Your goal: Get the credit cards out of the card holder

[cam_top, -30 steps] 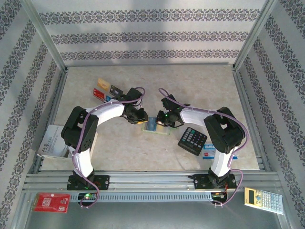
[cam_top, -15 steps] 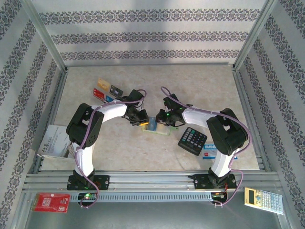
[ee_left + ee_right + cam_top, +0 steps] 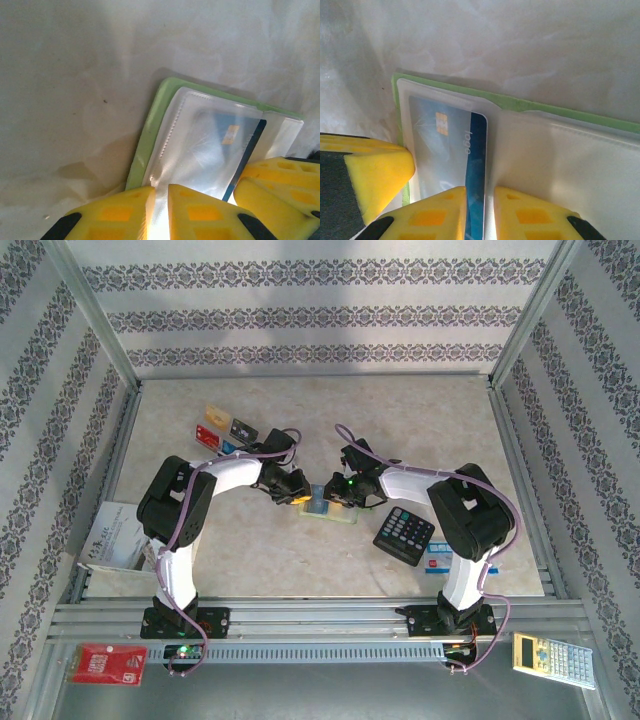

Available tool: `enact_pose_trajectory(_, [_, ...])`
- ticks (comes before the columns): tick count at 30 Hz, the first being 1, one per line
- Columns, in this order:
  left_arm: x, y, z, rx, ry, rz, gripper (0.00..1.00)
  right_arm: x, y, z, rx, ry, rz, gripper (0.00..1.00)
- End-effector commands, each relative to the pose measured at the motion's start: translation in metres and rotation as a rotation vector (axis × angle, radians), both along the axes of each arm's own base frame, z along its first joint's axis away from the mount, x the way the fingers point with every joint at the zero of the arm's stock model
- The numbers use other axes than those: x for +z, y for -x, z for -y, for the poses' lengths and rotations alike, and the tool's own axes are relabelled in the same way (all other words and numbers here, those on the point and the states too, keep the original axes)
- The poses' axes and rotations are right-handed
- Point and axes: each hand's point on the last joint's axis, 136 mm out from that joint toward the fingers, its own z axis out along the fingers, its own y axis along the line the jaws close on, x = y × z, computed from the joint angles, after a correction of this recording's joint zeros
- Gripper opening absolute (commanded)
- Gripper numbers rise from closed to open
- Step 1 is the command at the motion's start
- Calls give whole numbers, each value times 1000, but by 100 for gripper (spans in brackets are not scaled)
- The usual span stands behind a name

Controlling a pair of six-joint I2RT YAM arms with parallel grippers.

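Observation:
The lime-green card holder lies open at mid-table, its clear sleeves up. A blue-and-white credit card sits in the left sleeve, also seen in the left wrist view. My left gripper is at the holder's left end, and its jaws stand slightly apart over the clear sleeve's edge beside the green rim. My right gripper hovers over the holder. Its jaws stand slightly apart astride the card's dark right edge, below the green rim. Tan, black and red credit cards lie at the back left.
A black calculator and a blue-and-white box lie right of the holder under the right arm. A white booklet rests at the left edge. A red packet and a yellow calculator lie in front of the rail.
The right gripper's jaws have parted a little over the card. The left jaws have narrowed over the sleeve, and the left arm's elbow has shifted slightly. The holder has stayed put.

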Motion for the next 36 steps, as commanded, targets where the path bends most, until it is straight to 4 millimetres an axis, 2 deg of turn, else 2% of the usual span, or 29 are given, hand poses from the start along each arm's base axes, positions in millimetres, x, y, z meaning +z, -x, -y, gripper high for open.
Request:
enact_pose_trajectory(1, [-37,22,-20,37,-75,-113,18,-6,3,-9,49,-2,-7,22])
enact_pose_trajectory(7, [-43,27,-19,35,-51,-137,18,-9,5,-14,70,-12,-13,18])
enact_pose_trajectory(13, [-42,25,-23,43,-58,-130,18,-4,4,-10,57,-11,5,10])
enact_pose_trajectory(18, [-39,22,-26,51,-61,-119,18,3,2,-3,31,-5,25,3])
enact_pose_trajectory(28, [-34,17,-31,51,-75,-99,21,5,5,16,-8,6,17,2])
enact_pose_trajectory(32, [-28,14,-31,43,-78,-85,21,4,8,23,-19,17,8,2])
enact_pose_trajectory(36, [-9,5,-27,21,-66,-31,21,5,9,29,-31,30,10,1])
